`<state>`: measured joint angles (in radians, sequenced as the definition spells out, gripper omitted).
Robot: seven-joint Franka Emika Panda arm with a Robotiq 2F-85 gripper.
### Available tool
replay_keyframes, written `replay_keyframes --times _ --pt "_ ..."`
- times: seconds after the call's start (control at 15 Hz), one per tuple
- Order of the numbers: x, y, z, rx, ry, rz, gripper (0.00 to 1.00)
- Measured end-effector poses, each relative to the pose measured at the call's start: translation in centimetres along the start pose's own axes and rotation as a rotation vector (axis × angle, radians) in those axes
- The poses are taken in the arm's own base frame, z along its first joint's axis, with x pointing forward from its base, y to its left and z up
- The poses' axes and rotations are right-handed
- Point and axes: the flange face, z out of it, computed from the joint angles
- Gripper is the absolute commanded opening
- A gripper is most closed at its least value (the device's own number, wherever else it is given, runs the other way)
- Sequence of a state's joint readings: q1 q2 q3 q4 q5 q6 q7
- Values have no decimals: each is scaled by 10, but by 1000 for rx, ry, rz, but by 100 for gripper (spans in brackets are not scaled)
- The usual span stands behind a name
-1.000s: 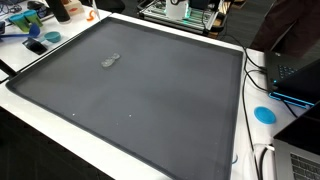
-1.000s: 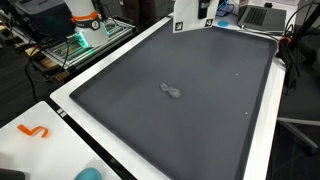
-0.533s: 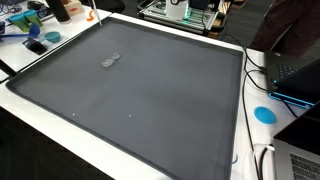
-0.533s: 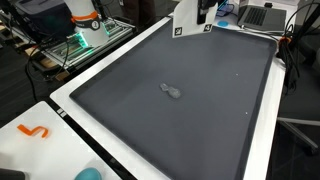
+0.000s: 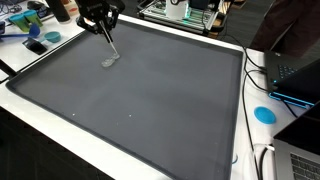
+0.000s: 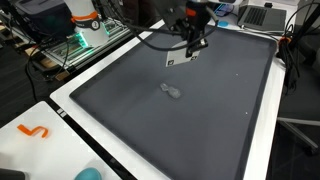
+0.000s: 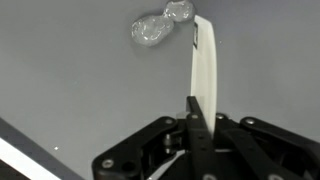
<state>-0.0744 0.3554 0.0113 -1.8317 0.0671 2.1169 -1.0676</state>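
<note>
Grey matting [image 5: 170, 100] covers the counter [image 5: 50, 125], with a clear wad [image 7: 160, 25] at eleven o'clock of the pincer [image 7: 198, 108], which is clamped on a white strip [image 7: 204, 60] whose springy tip might flick it away.

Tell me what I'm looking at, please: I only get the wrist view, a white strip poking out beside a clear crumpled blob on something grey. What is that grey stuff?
Observer: A big dark mat covering most of a white table; the blob lies well inside its edges.
Operator: How high up is the thing holding the strip?
Observer: The gripper hangs above the mat, and the strip slants down from it toward the blob.
Operator: Anything else lying about?
Observer: Off the mat, an orange hook-shaped piece sits on the white table.
Operator: That all?
Observer: A blue round disc lies past the opposite edge.
</note>
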Motion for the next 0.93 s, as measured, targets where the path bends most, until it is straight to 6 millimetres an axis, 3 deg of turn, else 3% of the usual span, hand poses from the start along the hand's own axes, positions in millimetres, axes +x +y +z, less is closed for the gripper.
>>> replay_keyframes --times 0.33,0.93 --pt "-8 15 43 18 7 -30 1" --pt "1 17 72 17 49 -99 1"
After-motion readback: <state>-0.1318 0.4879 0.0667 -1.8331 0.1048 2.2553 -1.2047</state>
